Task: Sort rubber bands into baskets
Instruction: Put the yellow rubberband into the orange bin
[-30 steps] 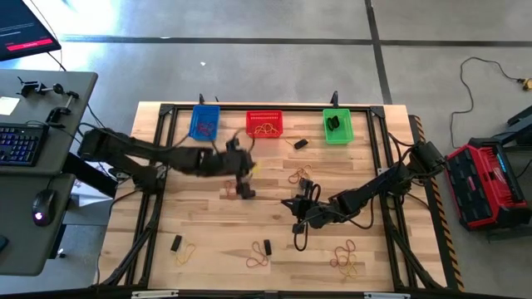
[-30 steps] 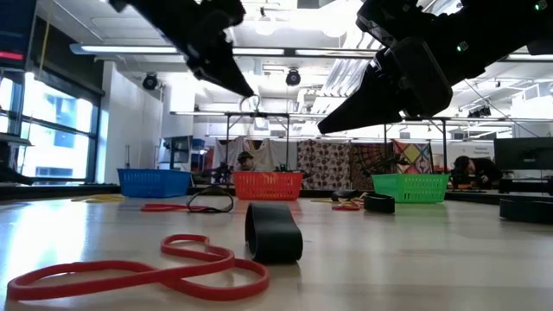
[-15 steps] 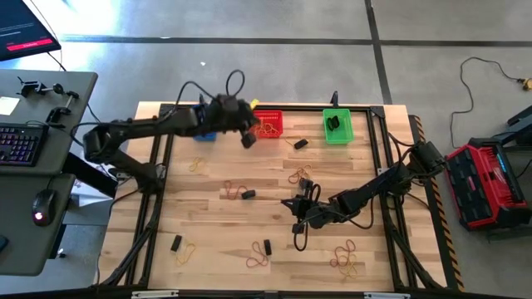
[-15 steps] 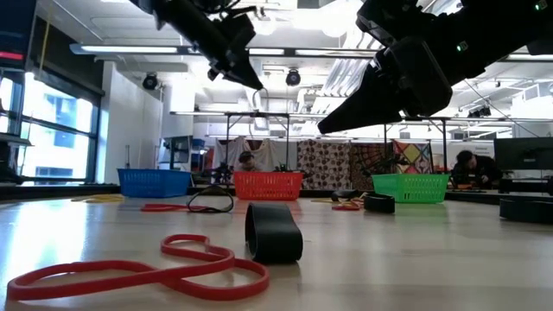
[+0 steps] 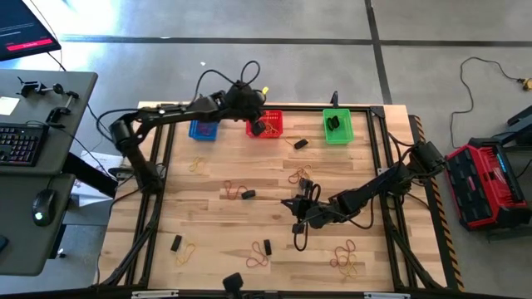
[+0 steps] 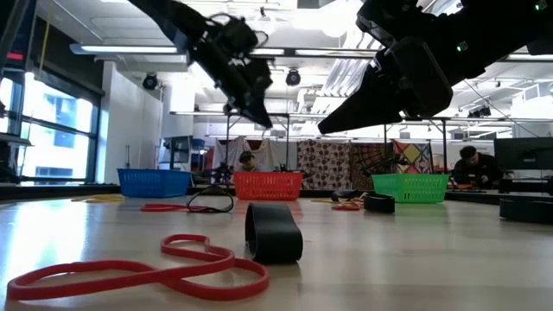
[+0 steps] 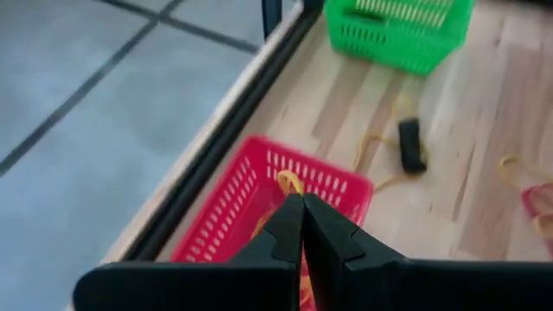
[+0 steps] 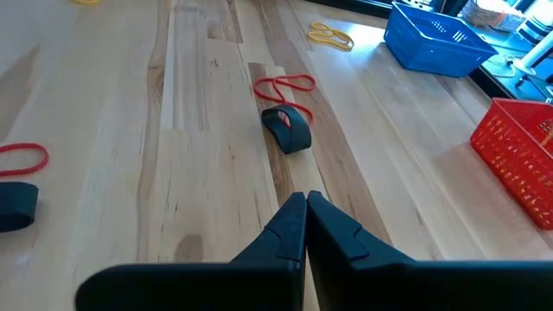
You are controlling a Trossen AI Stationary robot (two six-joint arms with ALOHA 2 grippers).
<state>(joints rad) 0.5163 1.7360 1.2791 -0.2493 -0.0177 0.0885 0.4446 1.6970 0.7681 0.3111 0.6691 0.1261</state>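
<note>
— Top centre of the high view: left gripper [image 5: 257, 128] sits over the red basket [image 5: 271, 124], fingers pressed together. The wrist view shows the closed tips above the red mesh, orange loops [image 7: 289, 183] lying inside it; whether a band is pinched between them I cannot tell.

— Other baskets?

— Blue basket [image 5: 202, 130] left of the red one, green basket [image 5: 337, 126] right of it, all along the table's upper edge. Dark thick pieces lie in the green one.

— Right arm?

— Right gripper [image 5: 298, 205] lies low at centre right of the frame, fingers closed on nothing visible. Its wrist view shows a thick dark band [image 8: 289, 128] with a red loop [image 8: 284, 85] just beyond.

— Loose bands?

— Scattered on the wooden table [image 5: 208, 216]: orange loops lower right [image 5: 346, 257], a dark piece bottom centre [image 5: 267, 247], yellow ones at left [image 5: 197, 165].
</note>
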